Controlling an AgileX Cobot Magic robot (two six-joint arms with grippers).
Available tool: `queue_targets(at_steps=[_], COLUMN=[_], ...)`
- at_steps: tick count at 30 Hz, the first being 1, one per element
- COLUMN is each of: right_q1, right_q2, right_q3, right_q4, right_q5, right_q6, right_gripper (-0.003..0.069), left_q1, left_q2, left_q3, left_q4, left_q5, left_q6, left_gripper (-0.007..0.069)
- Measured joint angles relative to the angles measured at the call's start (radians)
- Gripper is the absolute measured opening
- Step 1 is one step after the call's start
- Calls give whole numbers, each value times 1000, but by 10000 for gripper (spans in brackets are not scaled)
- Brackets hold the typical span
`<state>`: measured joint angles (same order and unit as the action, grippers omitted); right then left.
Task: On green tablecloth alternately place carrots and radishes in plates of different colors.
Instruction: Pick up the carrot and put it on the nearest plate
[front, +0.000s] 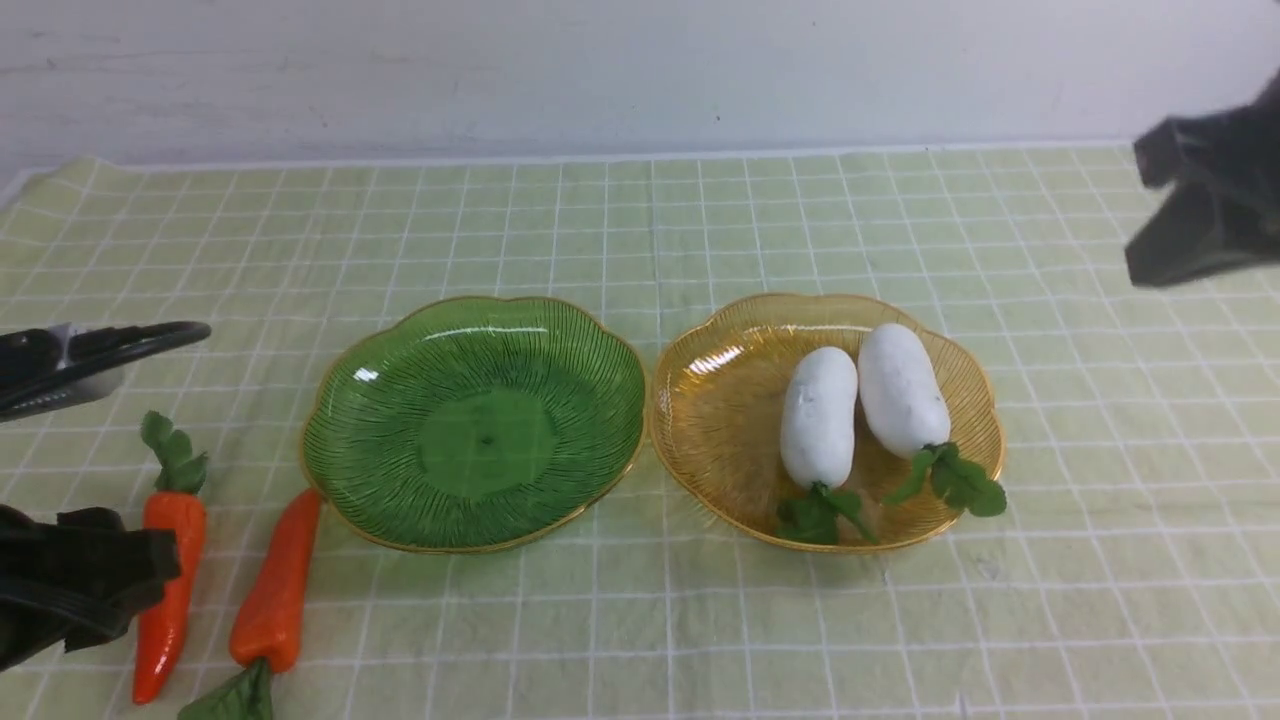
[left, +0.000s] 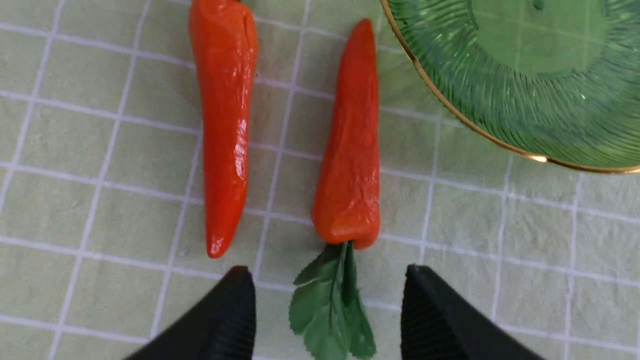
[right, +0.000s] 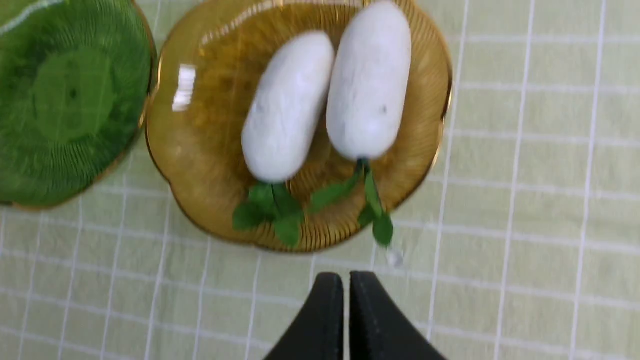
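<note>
- Holding my left fingers (left: 220, 320) spread apart, I grip nothing; the leafy top of one carrot shows in the gap beyond them, and they do not touch it.
- In the front view they sit low at the near left, covering part of the left-hand carrot (front: 180, 540).
- Both carrots lie flat on the green tablecloth (front: 700, 620), left of the green plate (front: 480, 440), side by side but apart and pointing opposite ways.
- The left-hand carrot has its leaves away from me and its tip toward me.
- The right-hand carrot (front: 275, 590) has its leaves toward me and its tip just beside the green plate's gold rim.
- My right fingers (right: 325, 320) are pressed together with nothing between them.
- In the front view they hang raised at the far right, well apart from both plates.
- The two radishes lie in the amber plate (front: 720, 420), side by side and touching along their length.
- The left radish (front: 820, 415) and the right radish (front: 903, 390) both have their leaves toward me; the right one's leaves reach over the near rim.
- The two plates stand next to each other in the middle of the cloth, green on the left and amber on the right, rims almost meeting.
- The right wrist view is slightly blurred.
</note>
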<state>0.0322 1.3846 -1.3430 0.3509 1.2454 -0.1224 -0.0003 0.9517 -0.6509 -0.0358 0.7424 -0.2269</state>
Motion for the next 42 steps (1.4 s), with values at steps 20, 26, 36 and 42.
queue_targets(at_steps=[20,26,36,42], right_q1=[0,0,0,0], right_q2=[-252,-252,-252,-252], right_q3=[396,396,396,396], right_q4=[-62,-62,-62,-62], right_q5=[-28,-30,-32,-32], right_q6=[-67,-67,-67,-67], right_gripper=[-14,-14,-14,-14], left_q1=[0,0,0,0], left_q2=[462,541,535,367], left_q3=[-5,-7,-10,-96], left_q4=[-160,-161,-150,-52], left_q5=[-221,-228,-168,57], left_q6=[128,133,133,110], left_gripper=[364,364,320,320])
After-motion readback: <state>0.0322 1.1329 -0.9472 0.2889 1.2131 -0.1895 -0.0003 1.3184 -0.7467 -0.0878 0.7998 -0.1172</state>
